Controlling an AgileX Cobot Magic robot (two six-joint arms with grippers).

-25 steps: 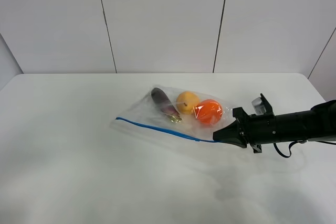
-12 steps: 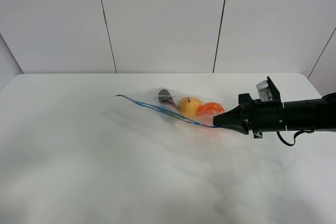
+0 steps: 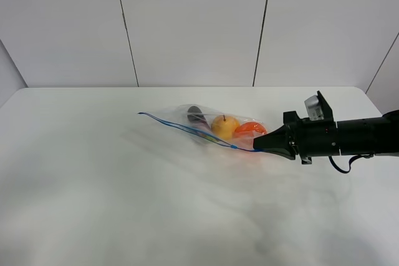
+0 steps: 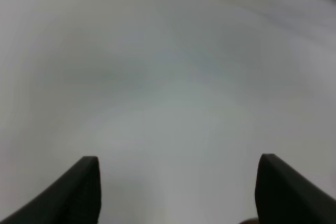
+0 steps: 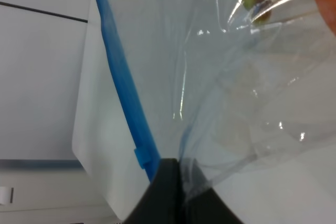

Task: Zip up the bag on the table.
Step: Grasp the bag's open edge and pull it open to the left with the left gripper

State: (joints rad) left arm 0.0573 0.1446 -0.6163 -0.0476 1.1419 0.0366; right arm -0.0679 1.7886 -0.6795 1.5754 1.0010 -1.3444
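Observation:
The bag [image 3: 212, 128], clear plastic with a blue zipper strip [image 3: 187, 131], holds a purple eggplant [image 3: 196, 116], a yellow fruit [image 3: 223, 126] and an orange [image 3: 250, 129]. My right gripper [image 3: 257, 147] is shut on the bag's right corner at the end of the strip and holds that end raised off the table [image 3: 93, 185]. The right wrist view shows the zipper strip [image 5: 123, 77] running into the closed right gripper [image 5: 176, 170]. My left gripper [image 4: 178, 192] is open with nothing between its fingers, over a blurred white surface. It is absent from the high view.
A white panelled wall [image 3: 193, 23] stands behind the table's far edge. The right arm [image 3: 349, 136] stretches in from the right edge, low over the tabletop.
Over the last second the right gripper rose and pulled the bag's right end up. The bag swung, and its left end moved toward the back. In the last half second it held still.

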